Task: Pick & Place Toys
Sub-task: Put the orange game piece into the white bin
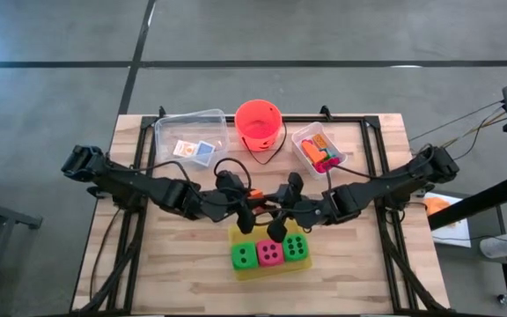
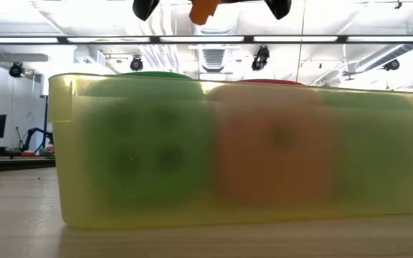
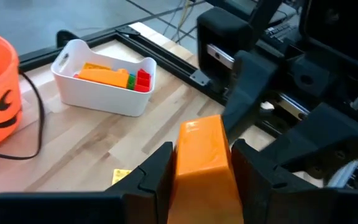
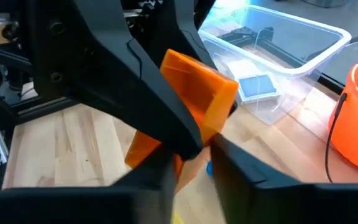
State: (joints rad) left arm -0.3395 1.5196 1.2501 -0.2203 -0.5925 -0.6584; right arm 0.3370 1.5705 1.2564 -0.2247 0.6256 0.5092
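Observation:
My left gripper point(image 1: 252, 204) is shut on an orange block point(image 3: 204, 162) in the air over the table's middle, just beyond the far side of the yellow tray point(image 1: 269, 269). The block also shows in the high view point(image 1: 253, 195) and the right wrist view point(image 4: 197, 93). My right gripper point(image 1: 278, 213) faces it from the right, nearly shut, its fingers point(image 4: 247, 163) close to the block; I cannot tell if they touch it. Two green dice point(image 1: 243, 256) point(image 1: 295, 247) and a pink die point(image 1: 270, 254) sit side by side in the tray. My left gripper pinches the orange block's two long sides point(image 3: 182, 163) between its two fingers point(image 3: 157, 171). The fingers come from the table's left and lie along the block. Its far end point(image 3: 199, 127) sticks out past the fingertips. The block is lifted clear of the table.
An orange-red bucket point(image 1: 258, 121) stands at the far middle. A clear bin point(image 1: 192, 136) holding two cards is to its left. A white bin point(image 1: 317, 148) of coloured bricks is to its right. Bare wood lies on both sides of the tray.

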